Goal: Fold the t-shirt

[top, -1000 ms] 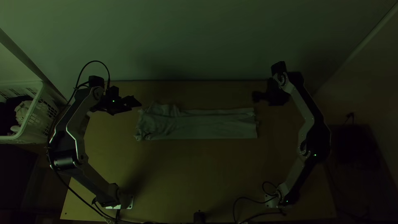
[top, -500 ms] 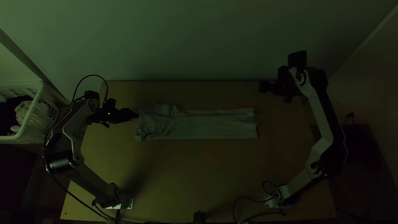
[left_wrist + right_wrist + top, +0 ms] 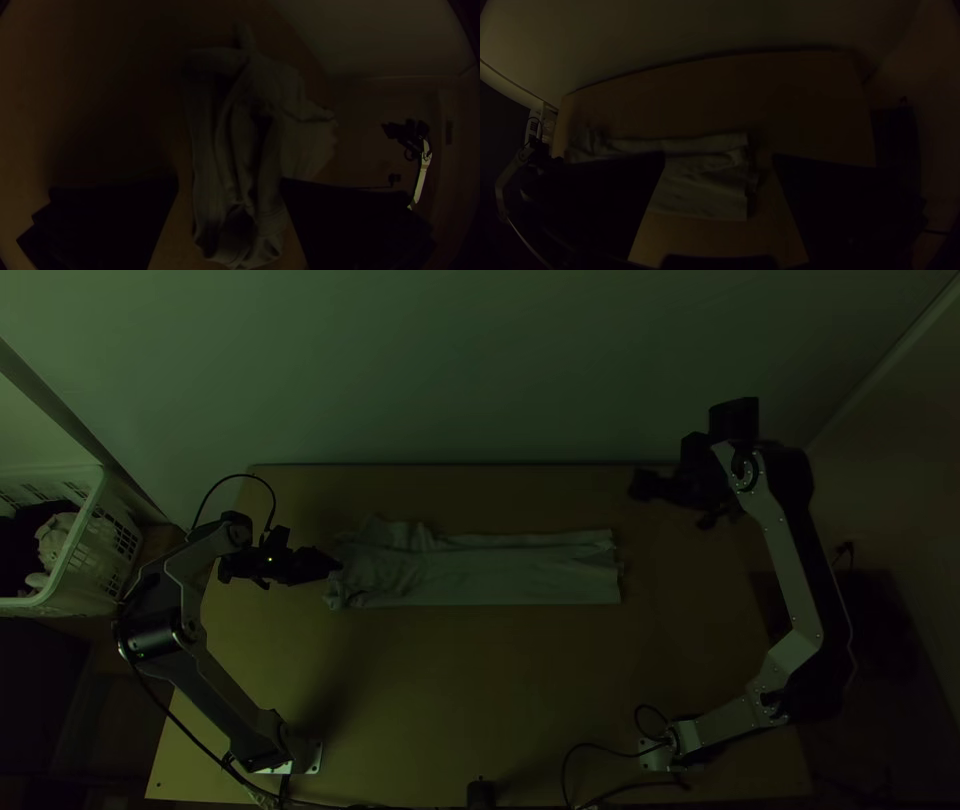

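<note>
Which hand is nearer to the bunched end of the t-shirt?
Left. The left hand is right at the edge of the bunched end, fingers open; the right hand is past the t-shirt's flatter end, near the table's far edge.

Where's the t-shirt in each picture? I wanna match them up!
Top view: the t-shirt is a long strip across the middle of the table.
Left wrist view: its crumpled end shows in the gap between the spread fingers of the left claw.
Right wrist view: its flatter end shows between the spread fingers of the right claw.
In all three: the pale wall behind the table.
</note>
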